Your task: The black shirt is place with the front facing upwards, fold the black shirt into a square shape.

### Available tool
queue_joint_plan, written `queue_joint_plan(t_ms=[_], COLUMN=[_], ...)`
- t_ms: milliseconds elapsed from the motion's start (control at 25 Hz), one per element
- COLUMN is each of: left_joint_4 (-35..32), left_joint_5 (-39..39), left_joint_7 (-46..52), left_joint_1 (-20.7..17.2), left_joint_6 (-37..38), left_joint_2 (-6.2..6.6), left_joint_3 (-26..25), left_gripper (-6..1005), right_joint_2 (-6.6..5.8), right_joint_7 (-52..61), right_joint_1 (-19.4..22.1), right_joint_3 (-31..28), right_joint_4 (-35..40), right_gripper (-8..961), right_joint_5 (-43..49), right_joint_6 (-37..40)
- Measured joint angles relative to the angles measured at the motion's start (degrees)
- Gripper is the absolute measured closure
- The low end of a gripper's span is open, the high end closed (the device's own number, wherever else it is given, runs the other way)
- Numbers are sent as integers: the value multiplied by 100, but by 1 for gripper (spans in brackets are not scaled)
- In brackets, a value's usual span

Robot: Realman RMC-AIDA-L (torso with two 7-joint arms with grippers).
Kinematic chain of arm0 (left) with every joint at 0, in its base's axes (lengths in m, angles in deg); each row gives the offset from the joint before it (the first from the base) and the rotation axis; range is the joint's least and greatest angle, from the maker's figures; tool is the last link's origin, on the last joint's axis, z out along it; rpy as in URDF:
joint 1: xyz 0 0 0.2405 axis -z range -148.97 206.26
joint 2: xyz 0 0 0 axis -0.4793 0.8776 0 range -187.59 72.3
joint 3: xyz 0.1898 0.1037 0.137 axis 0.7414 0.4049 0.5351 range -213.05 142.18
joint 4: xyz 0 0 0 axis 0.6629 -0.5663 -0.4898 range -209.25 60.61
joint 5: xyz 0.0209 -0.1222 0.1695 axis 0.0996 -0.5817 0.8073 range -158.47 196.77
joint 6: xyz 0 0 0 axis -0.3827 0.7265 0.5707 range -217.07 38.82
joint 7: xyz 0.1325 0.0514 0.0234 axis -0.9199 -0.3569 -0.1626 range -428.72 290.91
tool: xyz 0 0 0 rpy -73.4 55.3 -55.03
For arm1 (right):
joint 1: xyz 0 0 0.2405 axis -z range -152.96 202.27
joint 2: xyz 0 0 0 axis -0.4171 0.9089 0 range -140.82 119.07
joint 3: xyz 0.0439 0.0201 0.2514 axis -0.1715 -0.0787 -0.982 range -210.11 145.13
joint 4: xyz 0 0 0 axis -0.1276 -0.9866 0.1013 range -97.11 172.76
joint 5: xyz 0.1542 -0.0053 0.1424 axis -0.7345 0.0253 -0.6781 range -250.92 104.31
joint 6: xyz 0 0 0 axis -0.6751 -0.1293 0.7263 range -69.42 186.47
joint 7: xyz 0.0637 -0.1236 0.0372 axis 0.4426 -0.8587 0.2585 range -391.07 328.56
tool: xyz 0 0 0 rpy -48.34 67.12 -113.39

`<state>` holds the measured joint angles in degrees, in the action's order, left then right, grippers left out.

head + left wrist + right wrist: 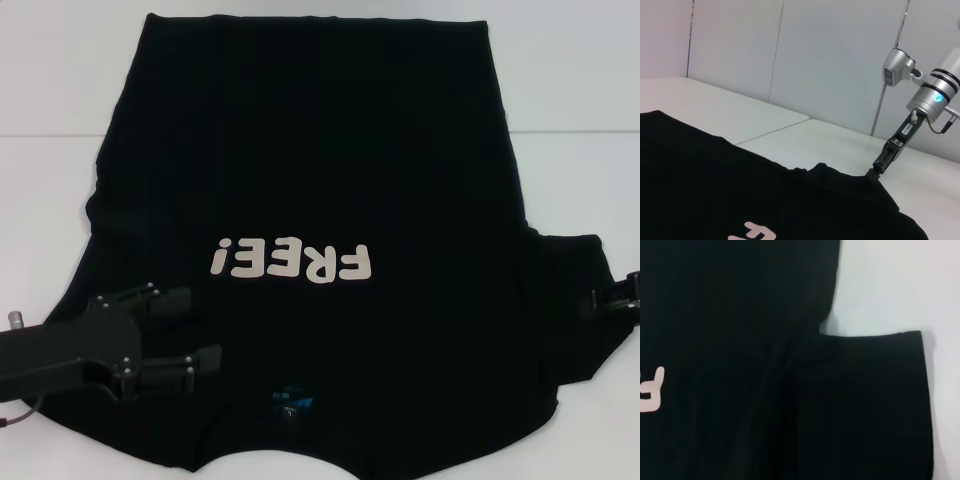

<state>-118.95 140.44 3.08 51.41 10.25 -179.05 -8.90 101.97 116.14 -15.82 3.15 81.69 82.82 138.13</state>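
Head view overhead; wrist views low, sharing black shirt (pixel 320 180).

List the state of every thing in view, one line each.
black shirt: spread flat on the table, front up, not yet folded.
left gripper: open, over the shirt's left side near the collar.
right gripper: at the edge of the shirt's right sleeve.
table: white, under the shirt.

Black shirt (pixel 740 190) spread flat across white tabletop (pixel 805 135), pale lettering across its middle. Right pincer (pixel 874 172) tip touching far sleeve edge, arm angled down from above.
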Motion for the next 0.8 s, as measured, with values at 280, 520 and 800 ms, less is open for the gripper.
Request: queue_joint_plan(t_ms=[280,520,800], left_joint_4=[5,-7,16], left_joint_5=[0,0,0], left_joint_7=[9,11,16], left_joint_1=[7,-20,-30], left_joint_6=[-11,-15,-15], left_joint_2=[3,3,3], left_joint_3=[-3,-11,-69], left_gripper=[97,97,96], right_joint_2=[8,8,8], right_joint_7=[31,36,1], right_joint_1=[-19,-31,-31], right_joint_3=[188,205,216], right_joint_4=[48,54,58], right_gripper=[199,406,716], right_joint_5=[18,27,32], right_joint_6=[-35,-42,-42])
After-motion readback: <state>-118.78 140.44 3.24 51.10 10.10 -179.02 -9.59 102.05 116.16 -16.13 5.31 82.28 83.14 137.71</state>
